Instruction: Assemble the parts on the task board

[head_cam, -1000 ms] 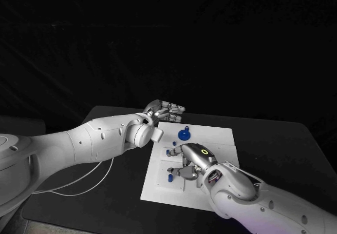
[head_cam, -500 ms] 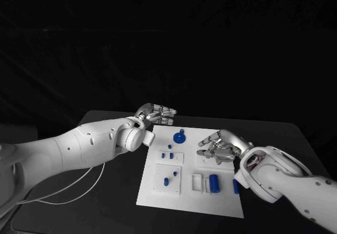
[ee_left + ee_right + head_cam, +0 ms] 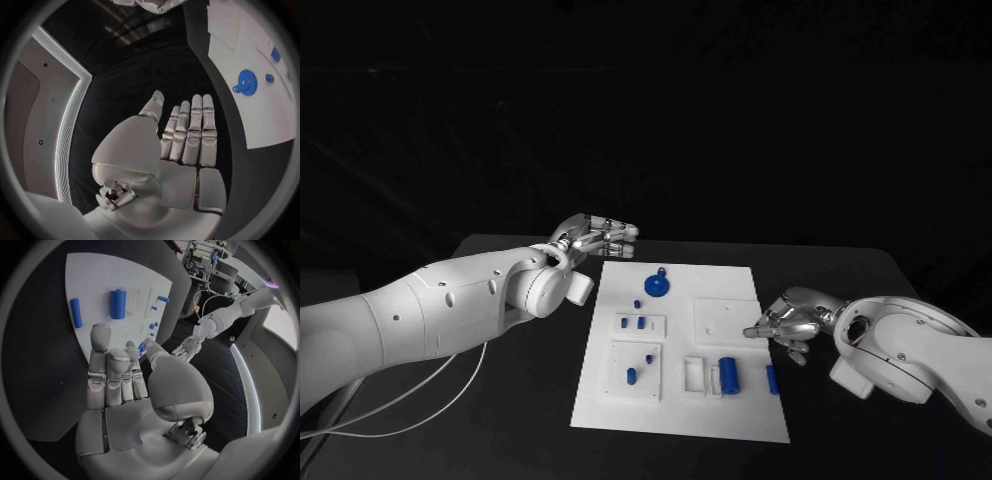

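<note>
While both hands are off to the sides, the white task board [image 3: 733, 420] lies in the middle of the black desk [image 3: 877, 280]. The left hand [image 3: 596, 236] hangs by the board's far left corner, fingers straight and holding nothing. The right hand [image 3: 788, 324] is just off the board's right edge, also holding nothing, fingers loosely bent. A round blue part [image 3: 656, 286] sits near the far edge of the board. A fat blue cylinder [image 3: 730, 374] and a thin blue peg [image 3: 772, 378] lie flat near the right side. Small blue pieces [image 3: 636, 323] sit near the left side. I think lots of work is left, since the cylinder and peg look loose.
</note>
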Available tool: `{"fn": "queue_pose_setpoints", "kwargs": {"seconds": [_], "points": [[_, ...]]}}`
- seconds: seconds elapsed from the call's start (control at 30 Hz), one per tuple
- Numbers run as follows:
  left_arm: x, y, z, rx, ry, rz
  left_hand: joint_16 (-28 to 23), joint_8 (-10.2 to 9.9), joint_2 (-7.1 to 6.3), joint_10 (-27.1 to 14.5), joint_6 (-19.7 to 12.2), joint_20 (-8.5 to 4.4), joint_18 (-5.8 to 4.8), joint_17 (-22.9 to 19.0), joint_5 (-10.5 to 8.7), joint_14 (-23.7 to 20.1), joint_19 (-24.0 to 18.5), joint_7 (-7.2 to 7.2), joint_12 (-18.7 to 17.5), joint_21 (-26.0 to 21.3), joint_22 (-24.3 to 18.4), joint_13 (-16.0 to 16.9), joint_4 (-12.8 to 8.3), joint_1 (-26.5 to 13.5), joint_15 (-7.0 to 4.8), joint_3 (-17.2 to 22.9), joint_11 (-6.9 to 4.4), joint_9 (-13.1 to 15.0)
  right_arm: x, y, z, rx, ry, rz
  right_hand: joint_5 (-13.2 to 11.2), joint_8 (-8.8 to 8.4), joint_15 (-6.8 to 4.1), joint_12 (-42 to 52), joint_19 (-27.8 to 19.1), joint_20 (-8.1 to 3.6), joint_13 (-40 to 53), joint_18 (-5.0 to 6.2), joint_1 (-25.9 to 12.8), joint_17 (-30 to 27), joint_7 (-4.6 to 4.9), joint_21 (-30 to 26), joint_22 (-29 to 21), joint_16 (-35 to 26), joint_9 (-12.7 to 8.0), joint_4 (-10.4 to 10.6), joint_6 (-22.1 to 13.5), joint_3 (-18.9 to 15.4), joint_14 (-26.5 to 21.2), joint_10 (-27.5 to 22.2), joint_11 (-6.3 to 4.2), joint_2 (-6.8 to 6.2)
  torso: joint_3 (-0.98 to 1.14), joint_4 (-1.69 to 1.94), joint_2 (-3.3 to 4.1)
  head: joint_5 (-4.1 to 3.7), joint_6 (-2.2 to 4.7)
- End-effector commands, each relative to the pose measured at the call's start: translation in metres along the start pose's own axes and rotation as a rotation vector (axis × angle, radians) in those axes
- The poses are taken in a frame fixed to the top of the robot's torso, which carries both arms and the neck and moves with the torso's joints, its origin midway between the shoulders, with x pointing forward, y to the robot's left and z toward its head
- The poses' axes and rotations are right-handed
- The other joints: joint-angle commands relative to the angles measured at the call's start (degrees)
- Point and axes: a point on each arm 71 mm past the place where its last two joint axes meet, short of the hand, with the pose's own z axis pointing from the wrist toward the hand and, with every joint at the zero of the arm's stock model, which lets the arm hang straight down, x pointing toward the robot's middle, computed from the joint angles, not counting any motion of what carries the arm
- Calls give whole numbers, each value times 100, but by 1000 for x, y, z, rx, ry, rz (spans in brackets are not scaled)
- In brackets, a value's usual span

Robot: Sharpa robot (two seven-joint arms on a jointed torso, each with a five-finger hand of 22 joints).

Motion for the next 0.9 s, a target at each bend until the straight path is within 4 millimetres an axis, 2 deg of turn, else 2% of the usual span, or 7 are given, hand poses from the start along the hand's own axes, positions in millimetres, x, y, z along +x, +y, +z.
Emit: {"fn": "queue_pose_setpoints", "kwargs": {"seconds": [0.03,0.07,0.17,0.3,0.5,0.7,0.9], "points": [[7,-6,-4,51,86,0,-28,-4,-55,119,31,28,-122,-2,-20,-111,-107,8,16,-57,-27,13,50,-164,31,-127,-15,1,9,-13,-2,156,139,13,30,-13,-1,74,205,-20,296,-81,-139,234,-2,120,114,-1,64,17,-16,-71,58,82,5,20,9,-1,-27,-42,-24],[8,-6,-5,54,96,3,-28,-8,-149,159,15,80,-170,-2,-30,-196,-300,9,9,-87,-74,13,77,-252,60,-234,-14,0,9,-15,-2,170,147,13,46,0,-2,125,217,-16,385,-83,-174,288,-6,164,150,3,79,36,-10,-84,76,131,2,38,10,0,-31,-52,-31],[10,-7,-8,61,118,8,-23,-12,-205,153,-37,124,-212,1,-16,-363,-569,-24,-4,-48,-103,11,107,-329,107,-395,-12,-1,14,-20,-2,210,171,3,64,3,1,136,213,-11,546,-79,-212,412,2,194,209,-18,109,52,-35,-133,102,179,8,35,6,-1,-39,-67,-40],[13,-9,-11,67,135,9,-20,11,-139,35,-67,171,-133,14,-16,-448,-613,-13,-9,18,-63,10,94,-289,139,-579,10,-1,22,-25,0,249,190,-15,29,-3,27,161,227,9,699,-61,-219,584,73,291,308,23,83,-29,-258,-228,132,241,51,-67,-5,0,-42,-96,-40],[14,-9,-13,70,142,9,-20,0,-229,-44,-98,173,-121,8,-13,-459,-590,3,-8,27,-62,11,137,-384,145,-638,35,-2,33,-23,5,261,183,-12,108,1,54,172,234,40,795,-26,-347,677,125,421,414,39,59,90,-488,-464,145,269,87,-109,2,4,-29,-107,-34],[15,-9,-13,69,147,9,-20,10,-466,-277,-220,176,-79,15,-11,-397,-527,-10,-11,59,-55,11,311,-487,140,-424,56,0,45,-20,13,264,181,-5,142,3,88,245,240,78,937,21,-396,765,193,468,481,62,-56,246,-760,-539,163,306,131,-173,-3,5,-25,-116,-47],[16,-10,-13,68,152,9,-18,17,-563,-309,-233,174,-77,16,-13,-393,-520,4,-12,64,-57,11,422,-491,139,-300,66,-1,55,-16,20,264,197,0,126,0,115,309,245,104,1017,46,-395,810,260,500,522,90,-152,287,-1027,-525,171,330,172,-240,-5,6,-26,-124,-65]]}}
